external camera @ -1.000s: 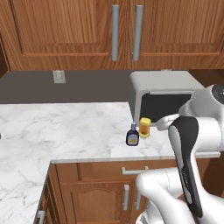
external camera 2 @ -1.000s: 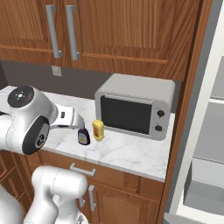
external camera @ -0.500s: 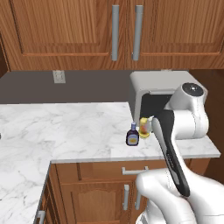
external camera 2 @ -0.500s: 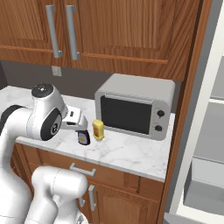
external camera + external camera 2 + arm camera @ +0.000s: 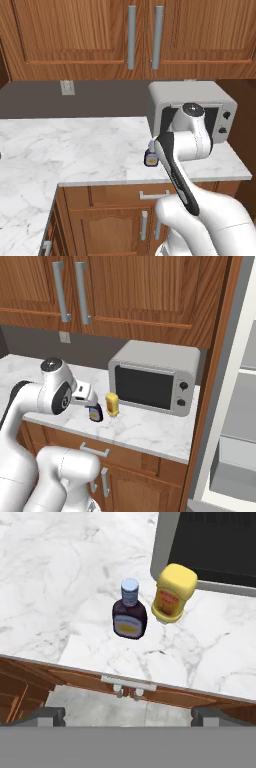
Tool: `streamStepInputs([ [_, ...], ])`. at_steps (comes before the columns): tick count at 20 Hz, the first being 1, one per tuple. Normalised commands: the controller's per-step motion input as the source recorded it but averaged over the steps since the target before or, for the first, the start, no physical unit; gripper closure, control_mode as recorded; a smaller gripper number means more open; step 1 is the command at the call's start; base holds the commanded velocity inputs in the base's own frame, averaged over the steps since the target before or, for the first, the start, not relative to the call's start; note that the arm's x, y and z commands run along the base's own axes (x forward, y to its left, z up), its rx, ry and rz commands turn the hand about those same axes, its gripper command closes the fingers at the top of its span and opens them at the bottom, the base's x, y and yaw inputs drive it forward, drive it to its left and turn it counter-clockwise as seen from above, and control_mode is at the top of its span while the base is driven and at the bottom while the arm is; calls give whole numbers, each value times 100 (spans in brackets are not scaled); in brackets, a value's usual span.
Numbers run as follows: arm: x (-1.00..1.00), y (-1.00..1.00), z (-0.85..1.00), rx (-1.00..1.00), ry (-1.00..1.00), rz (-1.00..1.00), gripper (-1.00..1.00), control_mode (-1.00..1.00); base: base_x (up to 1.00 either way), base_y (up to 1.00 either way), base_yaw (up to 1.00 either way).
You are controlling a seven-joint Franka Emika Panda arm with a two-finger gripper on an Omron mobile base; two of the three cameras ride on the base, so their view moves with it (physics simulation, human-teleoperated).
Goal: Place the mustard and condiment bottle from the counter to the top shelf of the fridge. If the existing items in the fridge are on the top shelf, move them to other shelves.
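Yellow mustard (image 5: pixel 173 594) and the dark condiment bottle (image 5: pixel 129 616) stand upright just beside each other on the marble counter (image 5: pixel 65 577), near its front edge, in front of the grey microwave (image 5: pixel 153 376). In front of them and a little higher hangs the tool (image 5: pixel 127 713), fingers wide apart, holding nothing.

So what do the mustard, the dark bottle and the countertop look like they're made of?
The mustard looks like soft matte plastic: one even yellow over body and cap. The condiment bottle could be glass or dark plastic; its brown-black body has a slight sheen, its blue cap looks plastic. The counter looks like polished marble, white with grey veins.
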Motion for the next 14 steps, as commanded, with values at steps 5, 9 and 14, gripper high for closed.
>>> streamStepInputs([
  [5,45,5,-34,0,0,-9,-100,-100,0,0,0],
  [9,29,2,-17,0,0,-9,-100,-100,0,0,0],
  [14,24,0,-15,0,0,-8,-100,-100,0,0,0],
])
